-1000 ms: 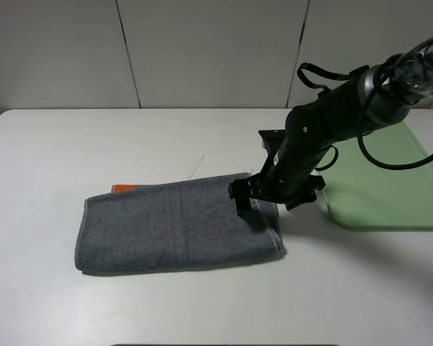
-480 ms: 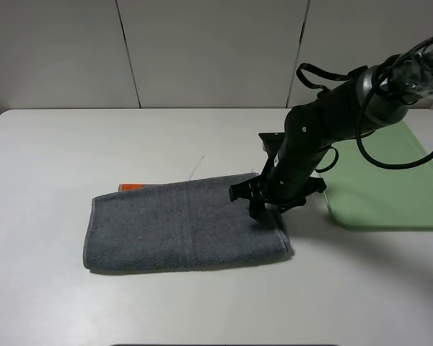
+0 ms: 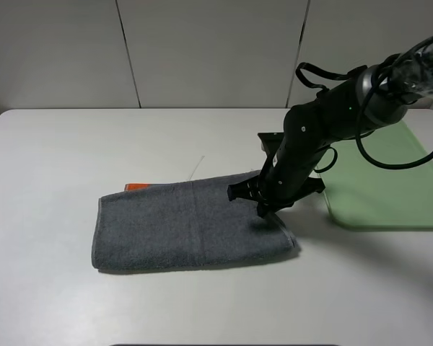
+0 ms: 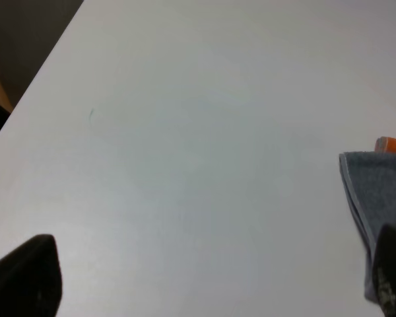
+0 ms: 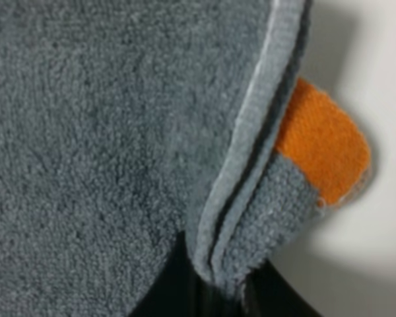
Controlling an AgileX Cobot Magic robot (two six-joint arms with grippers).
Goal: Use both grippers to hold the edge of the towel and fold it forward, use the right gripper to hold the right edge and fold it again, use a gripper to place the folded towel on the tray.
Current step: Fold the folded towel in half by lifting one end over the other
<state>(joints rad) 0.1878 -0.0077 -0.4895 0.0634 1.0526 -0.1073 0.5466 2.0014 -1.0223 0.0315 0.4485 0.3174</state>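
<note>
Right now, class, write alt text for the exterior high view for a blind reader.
The right tool pinches the right end of a folded grey towel on a white table. A green tray lies further right, apart from the towel.

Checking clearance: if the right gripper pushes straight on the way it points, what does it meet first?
The towel: the right gripper points down onto its right end, with the edge apparently already in its grip. The table likely lies directly beneath.
</note>
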